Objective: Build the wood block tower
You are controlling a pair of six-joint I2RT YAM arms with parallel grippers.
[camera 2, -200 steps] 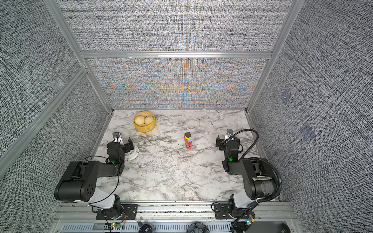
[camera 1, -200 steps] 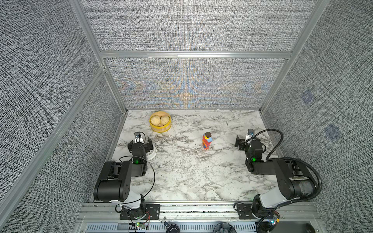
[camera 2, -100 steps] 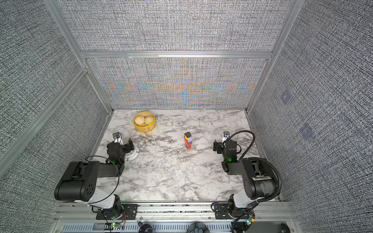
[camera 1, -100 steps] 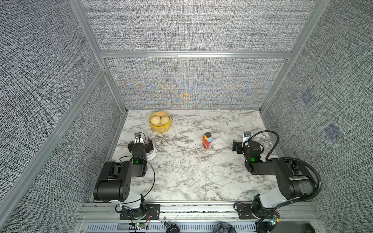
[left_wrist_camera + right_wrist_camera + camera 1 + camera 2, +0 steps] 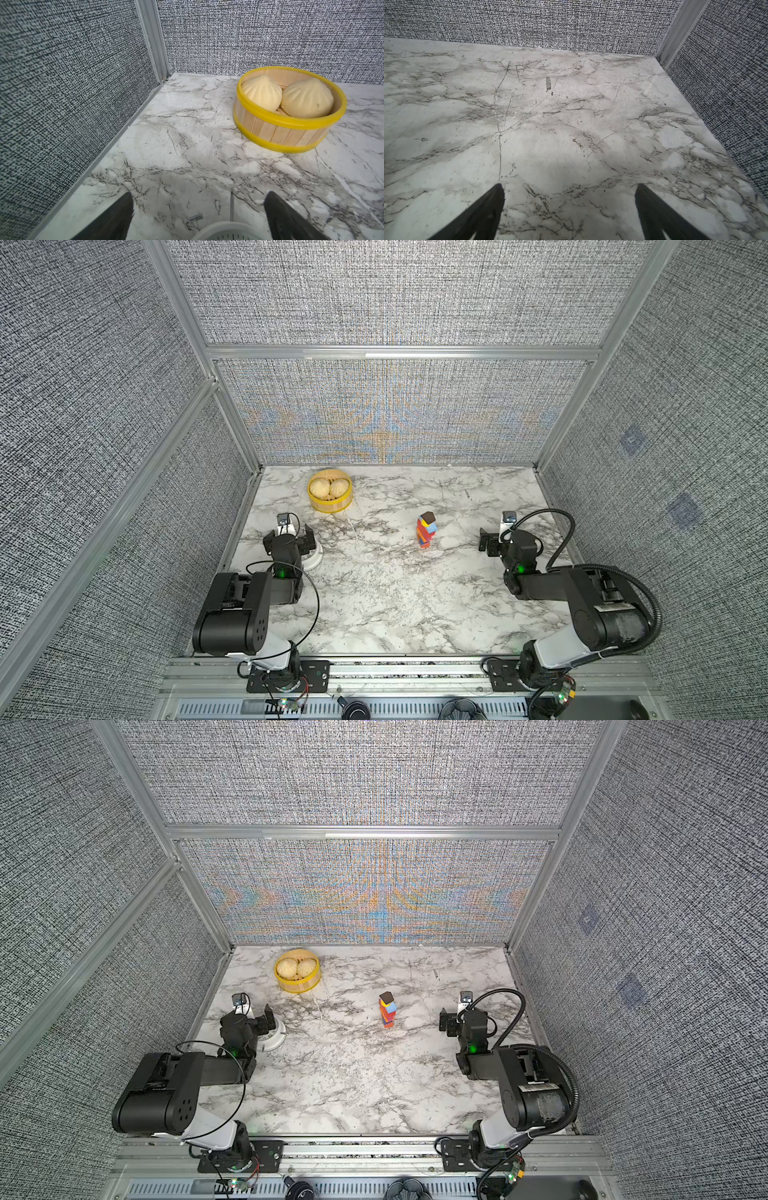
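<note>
One tower [image 5: 427, 530] upright, nothing gripped.
The tower is seen right of the middle of the worktop [image 5: 395, 593], a dark brown block [image 5: 427, 516] on top. The left pincer [image 5: 198, 199] and right pincer [image 5: 570, 187] are spread wide, both empty. One basket [image 5: 330, 502] with two buns [image 5: 320, 488] is placed far left.

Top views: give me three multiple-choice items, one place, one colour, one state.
1. Where is the round yellow-rimmed wooden basket? A) back left of the marble table B) front right C) front centre
2. The top block of the slim multicoloured wood block tower is: A) lime B) dark brown C) pink
3. The right hand is: A) shut on a block B) shut on the basket C) open, empty
Key: 1A, near the back-left corner; 2B, cap looks dark brown; 3C, fingers apart over bare marble.
</note>
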